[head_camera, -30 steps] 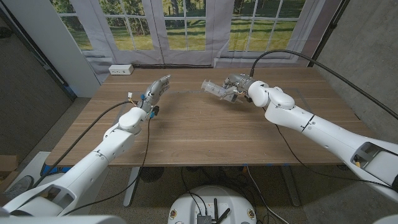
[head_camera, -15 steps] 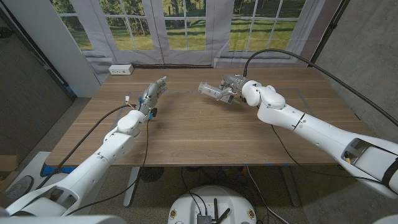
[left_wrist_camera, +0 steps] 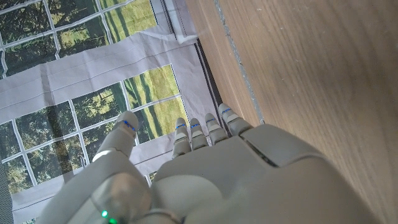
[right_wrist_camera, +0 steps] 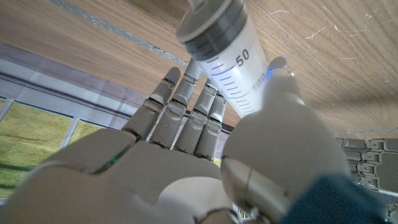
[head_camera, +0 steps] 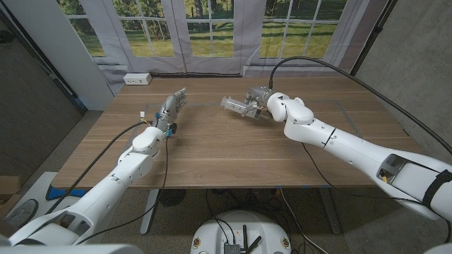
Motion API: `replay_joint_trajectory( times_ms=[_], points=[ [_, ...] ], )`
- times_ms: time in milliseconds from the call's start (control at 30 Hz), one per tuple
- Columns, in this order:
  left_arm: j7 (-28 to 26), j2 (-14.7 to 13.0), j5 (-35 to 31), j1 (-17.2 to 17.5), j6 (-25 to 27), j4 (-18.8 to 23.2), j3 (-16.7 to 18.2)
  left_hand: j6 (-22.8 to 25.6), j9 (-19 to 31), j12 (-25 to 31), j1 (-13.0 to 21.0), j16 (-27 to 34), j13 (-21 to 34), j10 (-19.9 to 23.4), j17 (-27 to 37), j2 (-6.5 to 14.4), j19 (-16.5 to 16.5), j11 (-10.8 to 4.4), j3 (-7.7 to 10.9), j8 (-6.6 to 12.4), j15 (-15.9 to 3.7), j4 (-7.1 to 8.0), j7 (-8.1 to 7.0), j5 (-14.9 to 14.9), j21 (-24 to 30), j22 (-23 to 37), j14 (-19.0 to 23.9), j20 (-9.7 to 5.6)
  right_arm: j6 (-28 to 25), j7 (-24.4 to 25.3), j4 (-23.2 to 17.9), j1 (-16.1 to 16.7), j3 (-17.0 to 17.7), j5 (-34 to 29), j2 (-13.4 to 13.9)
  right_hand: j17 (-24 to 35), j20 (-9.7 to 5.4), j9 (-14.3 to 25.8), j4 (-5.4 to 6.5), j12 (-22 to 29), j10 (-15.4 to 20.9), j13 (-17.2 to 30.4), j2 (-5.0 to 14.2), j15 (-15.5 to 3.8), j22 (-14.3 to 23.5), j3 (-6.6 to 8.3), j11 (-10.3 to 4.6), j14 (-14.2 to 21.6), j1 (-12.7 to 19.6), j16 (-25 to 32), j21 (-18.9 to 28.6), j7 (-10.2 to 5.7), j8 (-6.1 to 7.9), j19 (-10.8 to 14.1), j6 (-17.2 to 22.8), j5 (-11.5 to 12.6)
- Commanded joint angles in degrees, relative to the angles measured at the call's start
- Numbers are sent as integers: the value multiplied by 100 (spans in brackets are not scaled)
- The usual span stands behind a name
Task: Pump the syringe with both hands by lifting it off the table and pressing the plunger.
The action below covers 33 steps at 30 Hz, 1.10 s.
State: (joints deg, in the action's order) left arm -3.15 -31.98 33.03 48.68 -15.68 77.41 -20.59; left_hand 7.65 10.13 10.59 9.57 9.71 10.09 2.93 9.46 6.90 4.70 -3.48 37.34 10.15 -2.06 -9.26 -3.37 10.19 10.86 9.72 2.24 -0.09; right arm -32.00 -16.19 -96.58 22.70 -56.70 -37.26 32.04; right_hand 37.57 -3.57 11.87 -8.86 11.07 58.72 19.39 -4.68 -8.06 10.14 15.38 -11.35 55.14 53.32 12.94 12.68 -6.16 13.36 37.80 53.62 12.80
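Syringe [head_camera: 236, 106] in right hand [head_camera: 259, 99] points toward left hand [head_camera: 171, 106].

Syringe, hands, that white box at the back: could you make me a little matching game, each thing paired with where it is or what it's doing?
Things:
1. syringe
2. left hand
3. right hand
4. white power strip

States:
A. lies at the table's far left corner
B. holds nothing, fingers out straight
C. held above the table, clear barrel with printed numbers
D. grips the syringe

Pairs: 1-C, 2-B, 3-D, 4-A
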Motion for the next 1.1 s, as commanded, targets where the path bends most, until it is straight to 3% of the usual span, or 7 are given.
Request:
replay_joint_trajectory(
  times_ms=[33, 733, 1100],
  points=[
    [116, 134, 65, -115, -66, -300, -29, 31, 8, 22, 19, 31, 13, -55, 8, 56, 6, -6, -36, 6, -173, -3, 36, -13, 9, 17, -38, -49, 29, 107, 299, -70, -200, -281, -187, 19, -689, 25, -2, 35, -57, 20, 1139, -540, 13, 10, 29, -33, 1035, -14, -12, -296, 18, 46, 271, 46],
    [270, 238, 174, -184, -91, -440, -78, 35, 8, 31, 20, 37, 12, -51, 8, 71, 5, -5, -50, 21, -168, 3, 67, -14, 10, 17, -35, -47, -14, 234, 634, 4, -445, -550, -317, 23, -678, 32, -22, 40, -168, 65, 1085, -508, 15, -6, 11, -155, 1005, -45, -30, -402, -29, 22, 124, 51],
    [260, 240, 209, -139, -89, -413, -65, 48, 8, 37, 21, 39, 13, -40, 7, 79, 4, 2, -54, 29, -166, 5, 68, -15, 10, 17, -35, -48, -131, 211, 616, 70, -444, -562, -316, 18, -678, 35, -80, -11, -345, 70, 1011, -537, 15, -6, 38, -310, 1054, -90, -44, -475, -97, -2, -75, 63]
  ],
)
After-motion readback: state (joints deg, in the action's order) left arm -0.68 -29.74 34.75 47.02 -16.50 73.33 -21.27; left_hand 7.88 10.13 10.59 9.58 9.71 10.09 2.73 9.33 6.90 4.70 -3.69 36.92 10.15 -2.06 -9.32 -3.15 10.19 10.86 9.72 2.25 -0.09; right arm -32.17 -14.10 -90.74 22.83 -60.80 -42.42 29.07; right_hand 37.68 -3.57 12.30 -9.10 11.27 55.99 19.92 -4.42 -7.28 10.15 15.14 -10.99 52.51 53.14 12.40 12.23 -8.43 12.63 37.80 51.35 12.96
